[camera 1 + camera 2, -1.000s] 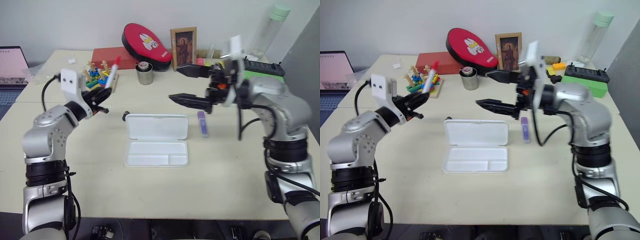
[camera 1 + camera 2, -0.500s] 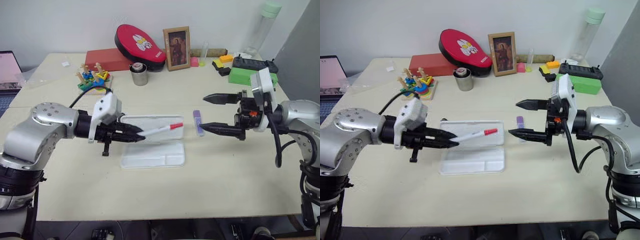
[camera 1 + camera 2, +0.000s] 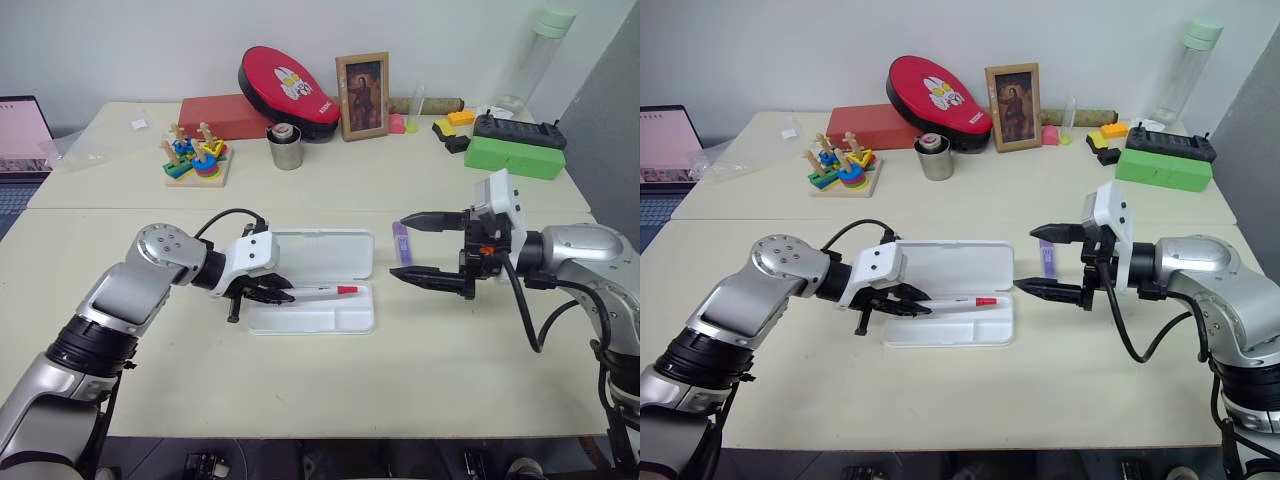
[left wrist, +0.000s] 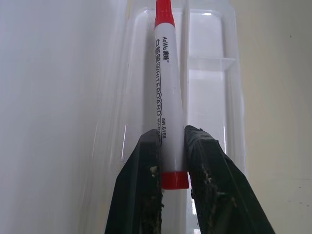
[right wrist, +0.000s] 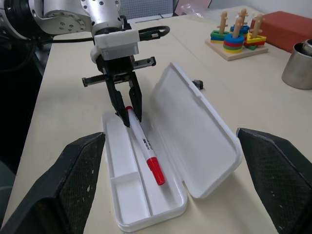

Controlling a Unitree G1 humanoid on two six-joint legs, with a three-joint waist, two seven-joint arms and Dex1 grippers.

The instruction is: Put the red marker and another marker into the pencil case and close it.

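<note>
Office: laptop (image 3: 22, 130), cluttered desk (image 3: 330, 180)

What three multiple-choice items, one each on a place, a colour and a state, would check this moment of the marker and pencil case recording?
1. Where is the purple marker?
A. on the table beside the pencil case, on the right gripper's side
B. inside the case tray
C. in the metal cup

2. What colour is the cap of the marker held by the left gripper?
A. blue
B. red
C. green

3. How does the right gripper stand?
A. shut on the purple marker
B. shut and empty
C. open and empty

Key: 1 A, it lies on the bare table just past the case's end. 2 B, the red marker shows a red cap over the open tray. 3 C, its two fingers stand wide apart with nothing between them.
</note>
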